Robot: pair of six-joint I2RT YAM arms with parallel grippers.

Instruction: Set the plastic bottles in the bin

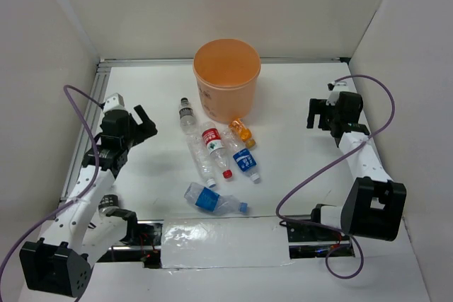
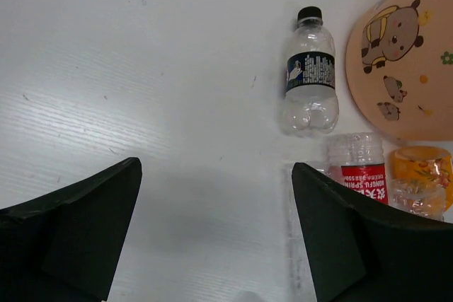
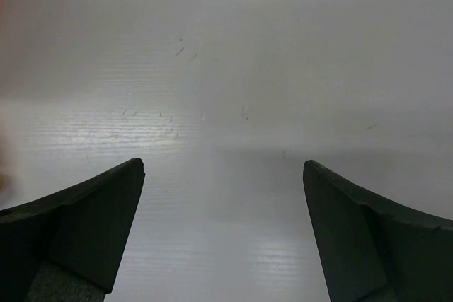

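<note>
The orange bin (image 1: 226, 79) stands upright at the back middle of the table. Several plastic bottles lie in front of it: a dark-capped one (image 1: 187, 114), a plain clear one (image 1: 200, 153), a red-label one (image 1: 215, 143), a small orange one (image 1: 242, 131), a blue-label one (image 1: 245, 161), and another blue-label one (image 1: 211, 200) nearer the front. My left gripper (image 1: 147, 124) is open and empty, left of the bottles. Its wrist view shows the gripper (image 2: 216, 238), the dark-capped bottle (image 2: 309, 76), the bin (image 2: 403, 61), the red-label bottle (image 2: 357, 171) and the orange bottle (image 2: 423, 171). My right gripper (image 1: 316, 114) is open and empty, right of the bin.
White walls close in the table on the left, back and right. A metal rail (image 1: 85, 129) runs along the left edge. Purple cables loop over both arms. The right wrist view shows only bare white table under the right gripper (image 3: 223, 231).
</note>
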